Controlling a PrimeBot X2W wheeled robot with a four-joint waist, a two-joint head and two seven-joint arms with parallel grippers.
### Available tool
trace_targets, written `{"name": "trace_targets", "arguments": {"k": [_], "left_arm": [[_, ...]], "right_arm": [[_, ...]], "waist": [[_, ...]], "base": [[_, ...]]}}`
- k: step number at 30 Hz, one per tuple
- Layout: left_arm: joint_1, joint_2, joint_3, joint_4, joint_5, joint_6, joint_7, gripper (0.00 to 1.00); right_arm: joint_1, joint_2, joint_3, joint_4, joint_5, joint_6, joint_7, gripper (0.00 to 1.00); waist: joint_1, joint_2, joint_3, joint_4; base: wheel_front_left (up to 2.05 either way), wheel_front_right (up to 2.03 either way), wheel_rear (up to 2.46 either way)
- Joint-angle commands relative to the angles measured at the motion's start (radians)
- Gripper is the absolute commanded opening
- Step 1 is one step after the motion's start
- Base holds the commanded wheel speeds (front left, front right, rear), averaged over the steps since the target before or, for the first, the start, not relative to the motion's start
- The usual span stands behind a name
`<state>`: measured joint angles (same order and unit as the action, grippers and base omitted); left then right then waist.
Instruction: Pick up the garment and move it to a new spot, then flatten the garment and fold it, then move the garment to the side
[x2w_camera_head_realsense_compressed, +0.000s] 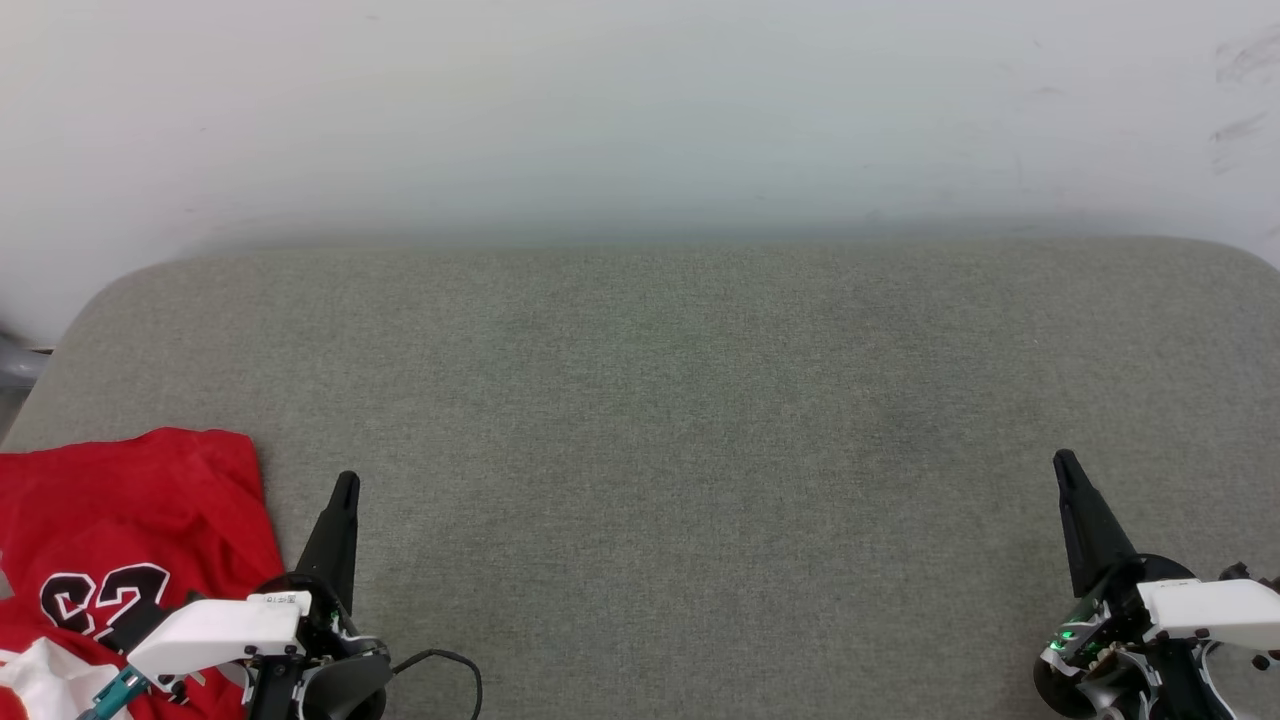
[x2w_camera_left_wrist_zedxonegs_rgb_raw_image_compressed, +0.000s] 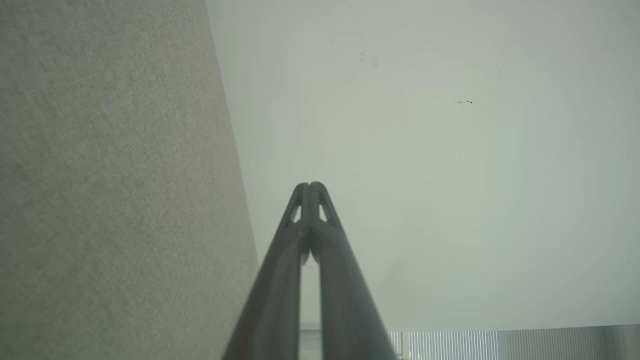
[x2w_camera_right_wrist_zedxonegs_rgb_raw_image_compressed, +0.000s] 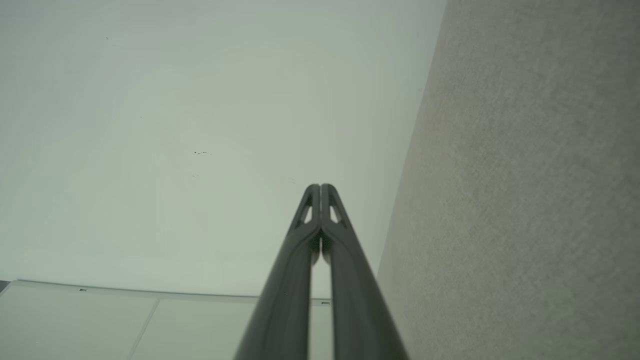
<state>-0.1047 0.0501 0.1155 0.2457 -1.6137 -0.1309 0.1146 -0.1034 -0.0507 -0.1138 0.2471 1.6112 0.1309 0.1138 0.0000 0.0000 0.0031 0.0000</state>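
Two black white-edged digits (x2w_camera_head_realsense_compressed: 105, 597) on red garment (x2w_camera_head_realsense_compressed: 130, 500), partly covered.

I see a grey-green fabric-covered bench (x2w_camera_head_realsense_compressed: 700, 420), padded top with rounded far corners, the red garment (x2w_camera_head_realsense_compressed: 130, 500) lying rumpled on its near left corner, black white-outlined number facing up, white sleeve bunched at the garment's near end

The head camera looks forward and down from above onto the grey fabric surface (x2w_camera_head_realsense_compressed: 640, 450), with the white wall (x2w_camera_head_realsense_compressed: 640, 100) beyond. Each wrist camera sits low and turned on its side, sighting along the left tool (x2w_camera_left_wrist_zedxonegs_rgb_raw_image_compressed: 310, 186) or right tool (x2w_camera_right_wrist_zedxonegs_rgb_raw_image_compressed: 320, 186) toward that same wall, the fabric close alongside.
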Motion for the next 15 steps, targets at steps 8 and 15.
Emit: {"name": "trace_targets", "arguments": {"k": [8, 15], "left_arm": [[-0.008, -0.003, 0.001, -0.001, 0.001, -0.003, 0.002, 0.0], [-0.008, -0.003, 0.001, -0.001, 0.001, -0.003, 0.002, 0.0]], "right_arm": [[-0.012, 0.001, 0.001, 0.001, 0.003, 0.0, -0.001, 0.0], [-0.012, 0.001, 0.001, 0.001, 0.003, 0.0, -0.001, 0.0]], "waist": [[0.0, 0.0, 0.0, 0.0], [0.0, 0.0, 0.0, 0.0]], "base": [[0.0, 0.0, 0.0], [0.0, 0.0, 0.0]]}}
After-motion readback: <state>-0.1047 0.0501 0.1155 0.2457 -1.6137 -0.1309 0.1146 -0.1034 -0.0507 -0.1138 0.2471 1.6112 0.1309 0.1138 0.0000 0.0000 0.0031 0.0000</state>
